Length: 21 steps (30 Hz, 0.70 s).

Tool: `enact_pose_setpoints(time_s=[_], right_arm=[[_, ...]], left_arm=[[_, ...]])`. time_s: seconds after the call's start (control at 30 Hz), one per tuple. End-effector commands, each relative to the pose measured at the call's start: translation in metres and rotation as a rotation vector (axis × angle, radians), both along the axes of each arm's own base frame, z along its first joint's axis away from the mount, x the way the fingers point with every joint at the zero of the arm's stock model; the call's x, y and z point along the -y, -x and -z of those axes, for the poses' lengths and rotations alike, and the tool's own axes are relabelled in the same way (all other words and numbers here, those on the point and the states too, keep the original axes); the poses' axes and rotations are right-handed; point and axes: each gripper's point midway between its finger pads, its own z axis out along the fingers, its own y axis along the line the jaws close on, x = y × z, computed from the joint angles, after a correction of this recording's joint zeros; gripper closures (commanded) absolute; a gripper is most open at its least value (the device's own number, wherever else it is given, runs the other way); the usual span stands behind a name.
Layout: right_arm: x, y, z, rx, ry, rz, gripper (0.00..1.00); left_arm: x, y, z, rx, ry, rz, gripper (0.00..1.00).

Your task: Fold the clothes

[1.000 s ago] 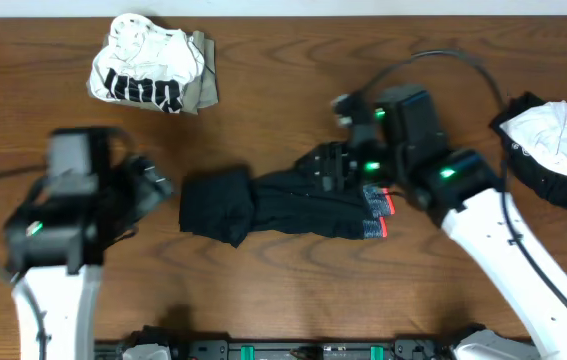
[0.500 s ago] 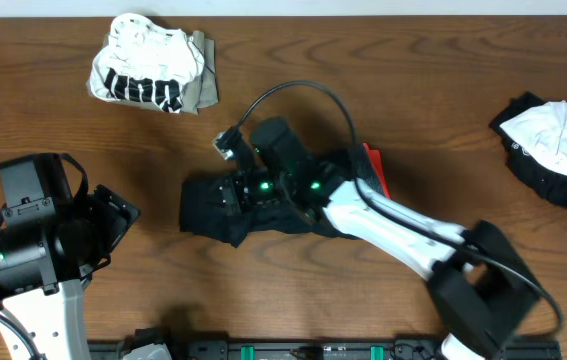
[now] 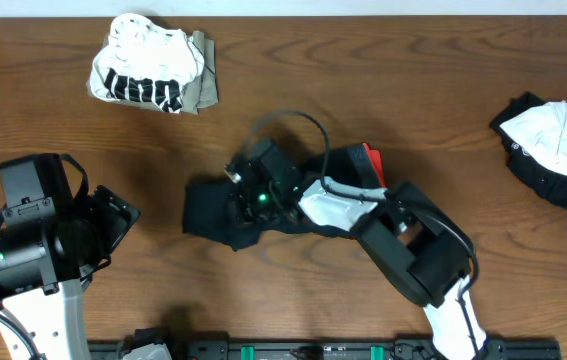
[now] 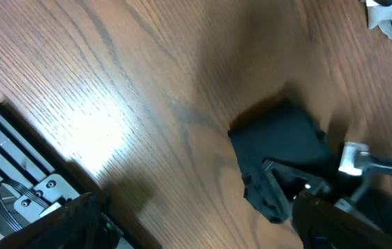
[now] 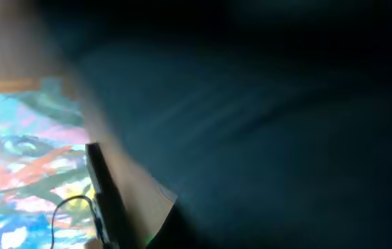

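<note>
1. Right gripper [image 3: 238,200] is down on the black trousers [image 3: 203,208], over their left half, and my jaws are closed tight. I cannot tell whether any cloth is pinched between them.
2. From my right wrist camera I get only dark, blurred fabric filling nearly the whole view, with a strip of pale and coloured blur at the left edge.
3. My right forearm lies across the trousers from the lower right, hiding their middle.
4. The trousers sit as a bunched dark bundle in the middle of the table [image 3: 43,130]. The red-orange waistband edge [image 3: 371,160] shows at their right end, just past my arm.
5. My left gripper [image 3: 113,215] hangs over bare wood at the left, well apart from the trousers, jaws spread wide with nothing between them.
6. My left wrist camera sees the trousers' left end [image 4: 278,138] lying on the wood, with my right gripper on it.
7. The white black-printed top [image 3: 143,70] lies crumpled at the back, left of the middle, with the olive piece [image 3: 203,88] touching its right side.
8. The black-and-white garment [image 3: 553,150] lies heaped at the right edge.
</note>
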Motion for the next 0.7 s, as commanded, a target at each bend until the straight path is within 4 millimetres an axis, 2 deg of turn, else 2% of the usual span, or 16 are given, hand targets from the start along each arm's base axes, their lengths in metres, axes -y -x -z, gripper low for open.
enact_pose_setpoints(time_s=[0.0,0.1,0.17,0.4,0.5,0.57,0.67], right_arm=[[0.026,-0.021,0.021,0.013,0.102,0.074,0.99],[0.037,-0.029,0.015,0.023,0.127,0.098,0.99],[0.038,-0.032,0.004,0.051,0.118,0.097,0.99],[0.022,-0.036,-0.072,0.2,-0.012,0.065,0.98],[0.02,-0.041,-0.096,0.267,-0.058,0.065,0.95],[0.021,-0.046,-0.097,0.285,-0.059,0.08,0.92],[0.027,-0.055,-0.083,0.291,-0.006,0.118,0.89]], left_arm=[[-0.001,0.001,-0.002,0.002,-0.001,-0.009,0.09],[-0.001,0.001,-0.002,0.003,-0.001,-0.009,0.09],[-0.001,0.001,-0.002,0.002,-0.001,-0.009,0.09],[-0.002,0.001,-0.002,0.001,-0.008,-0.003,0.09],[-0.002,0.001,-0.002,0.0,-0.008,-0.003,0.09],[-0.002,0.001,-0.002,0.001,-0.008,-0.003,0.09],[-0.002,0.001,-0.002,0.0,-0.008,-0.003,0.09]])
